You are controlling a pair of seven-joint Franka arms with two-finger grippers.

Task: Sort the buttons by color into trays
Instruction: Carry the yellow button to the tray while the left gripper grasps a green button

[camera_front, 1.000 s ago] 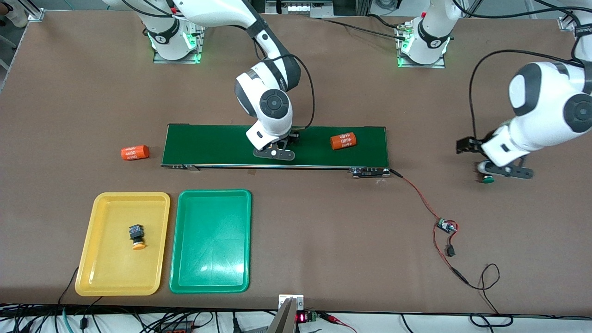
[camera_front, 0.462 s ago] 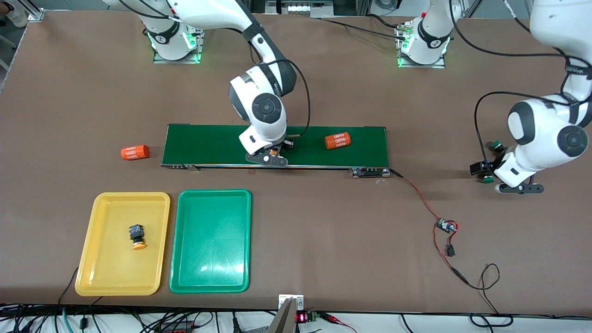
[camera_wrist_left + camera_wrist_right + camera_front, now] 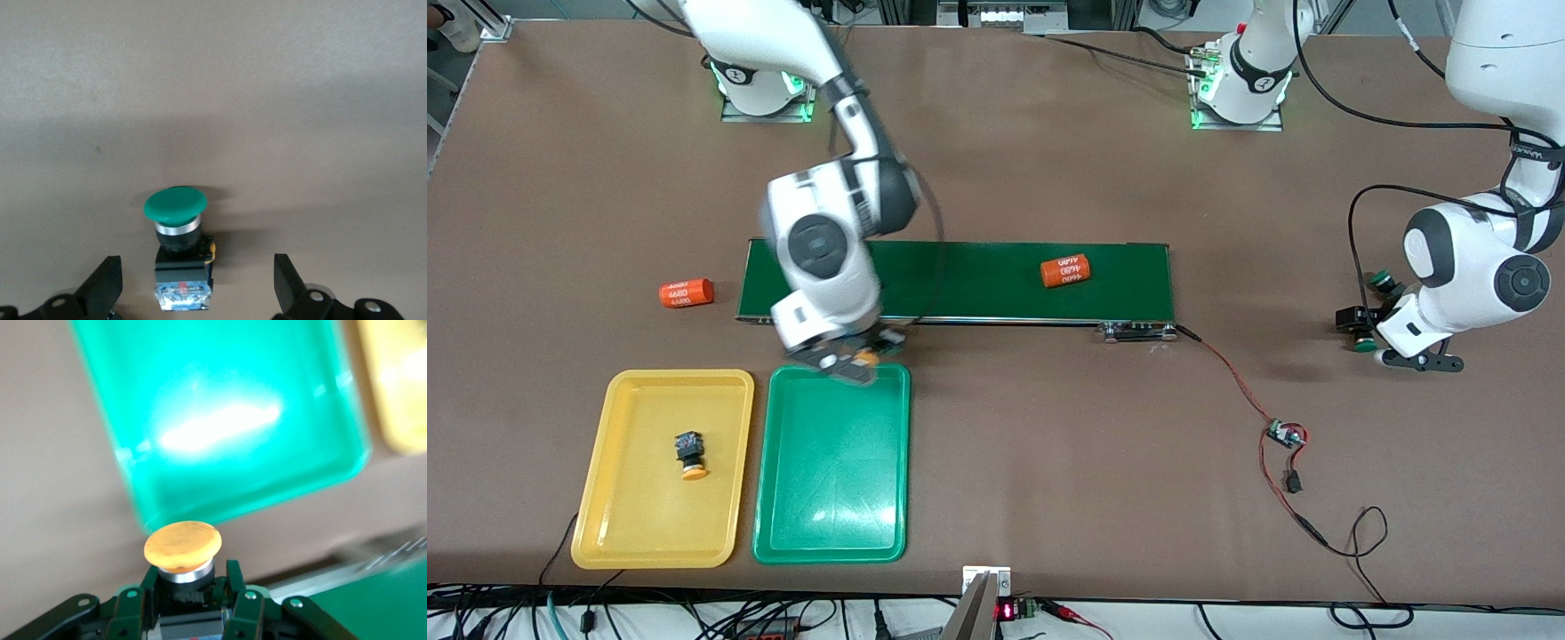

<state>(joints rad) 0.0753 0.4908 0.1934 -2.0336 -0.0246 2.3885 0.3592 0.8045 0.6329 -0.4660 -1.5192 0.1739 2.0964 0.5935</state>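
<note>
The right end effector (image 3: 852, 360) is clamped on an orange-capped button (image 3: 181, 547), cap pointing out past the fingertips, body pinched between the two fingers (image 3: 233, 577). It hangs over the rim of the green tray (image 3: 831, 551) at the edge nearest the conveyor belt (image 3: 996, 276). The relation that matters, I'd judge, is sideways: the yellow tray (image 3: 654, 556) lies just beside the green one, toward the right arm's end of the counter (image 3: 1049, 462), so the carried button has one tray's width yet to cross before it is over its matching colour. The right arm is plainly the nearer one to both trays.

The yellow tray already holds one orange-capped button (image 3: 687, 452), lying on its side with its cap toward the front camera. The green tray holds nothing.

At the left arm's end, the left end effector (image 3: 197, 290) is spread wide and grips nothing. A green-capped button (image 3: 177, 250) lies on the bare counter between its fingers (lengthwise, cap pointing away from the wrist), so a straight descent and squeeze looks enough. A second green button (image 3: 1383, 281) sits just beside that arm.

An orange cylinder (image 3: 1065, 271) rides the belt; another (image 3: 686, 292) lies on the counter off its end.
</note>
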